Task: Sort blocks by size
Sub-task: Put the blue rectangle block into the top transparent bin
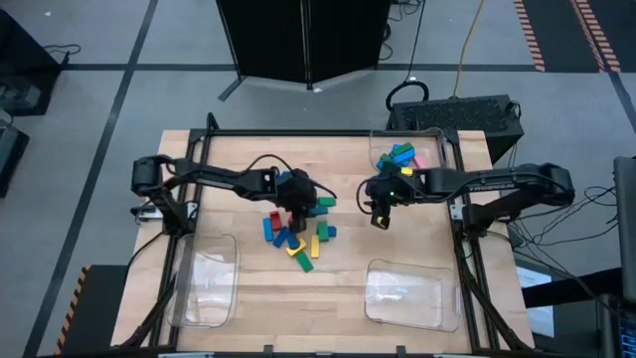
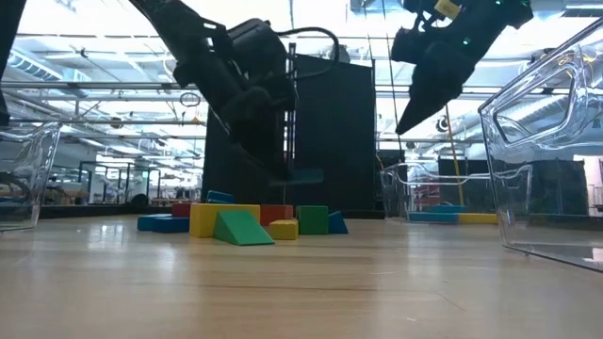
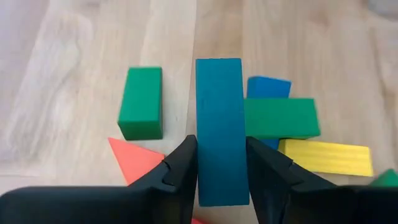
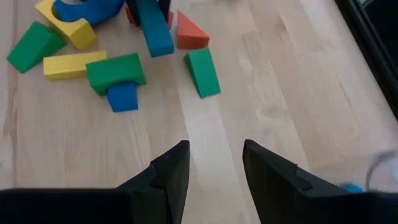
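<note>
My left hand (image 3: 221, 177) grips a blue block (image 3: 219, 124).
Right hand (image 4: 214, 163) open; a few blocks trayed (image 1: 401, 155), most still piled (image 1: 298, 235).

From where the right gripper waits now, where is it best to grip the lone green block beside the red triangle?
Probably across its two long sides, coming from above. The green block lies flat, apart from the red triangle, so both sides look free for the open right gripper.
</note>
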Robot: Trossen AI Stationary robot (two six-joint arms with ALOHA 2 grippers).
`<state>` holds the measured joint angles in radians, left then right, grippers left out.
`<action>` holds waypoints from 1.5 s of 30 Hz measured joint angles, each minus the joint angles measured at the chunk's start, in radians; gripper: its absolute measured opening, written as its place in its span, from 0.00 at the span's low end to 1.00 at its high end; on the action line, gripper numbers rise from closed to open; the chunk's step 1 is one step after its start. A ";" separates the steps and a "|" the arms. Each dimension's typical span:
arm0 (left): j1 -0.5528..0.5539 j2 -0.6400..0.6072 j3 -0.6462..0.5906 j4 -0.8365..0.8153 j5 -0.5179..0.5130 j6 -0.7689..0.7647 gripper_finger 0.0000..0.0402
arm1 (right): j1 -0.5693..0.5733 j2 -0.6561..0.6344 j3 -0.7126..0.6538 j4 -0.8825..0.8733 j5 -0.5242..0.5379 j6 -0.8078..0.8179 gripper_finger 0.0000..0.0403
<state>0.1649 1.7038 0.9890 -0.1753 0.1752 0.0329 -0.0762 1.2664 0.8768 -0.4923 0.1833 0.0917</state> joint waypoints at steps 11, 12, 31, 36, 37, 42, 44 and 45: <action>0.007 -0.047 0.000 0.007 0.090 0.001 0.29 | 0.032 0.084 0.000 0.235 -0.004 -0.186 0.36; 0.008 -0.047 0.000 0.009 0.112 0.001 0.29 | 0.040 0.093 0.000 0.263 -0.004 -0.209 0.36; 0.081 -0.047 0.000 0.083 0.459 -0.002 0.29 | 0.153 0.237 0.000 0.476 0.063 -0.650 0.36; 0.087 -0.047 0.000 0.114 0.505 -0.025 0.29 | 0.172 0.239 0.000 0.545 0.178 -0.723 0.36; 0.088 -0.047 0.000 0.116 0.508 -0.026 0.29 | 0.176 0.237 0.000 0.548 0.179 -0.732 0.36; 0.096 -0.047 0.000 0.124 0.523 -0.027 0.29 | 0.191 0.239 0.000 0.549 0.166 -0.762 0.36; 0.096 -0.047 0.000 0.139 0.523 -0.044 0.29 | 0.197 0.239 -0.001 0.543 0.166 -0.754 0.36; 0.096 -0.047 0.000 0.149 0.524 -0.053 0.29 | 0.201 0.239 -0.001 0.540 0.167 -0.748 0.36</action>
<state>0.2607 1.6569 0.9894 -0.0261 0.6991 -0.0199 0.1250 1.5055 0.8761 0.0481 0.3502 -0.6562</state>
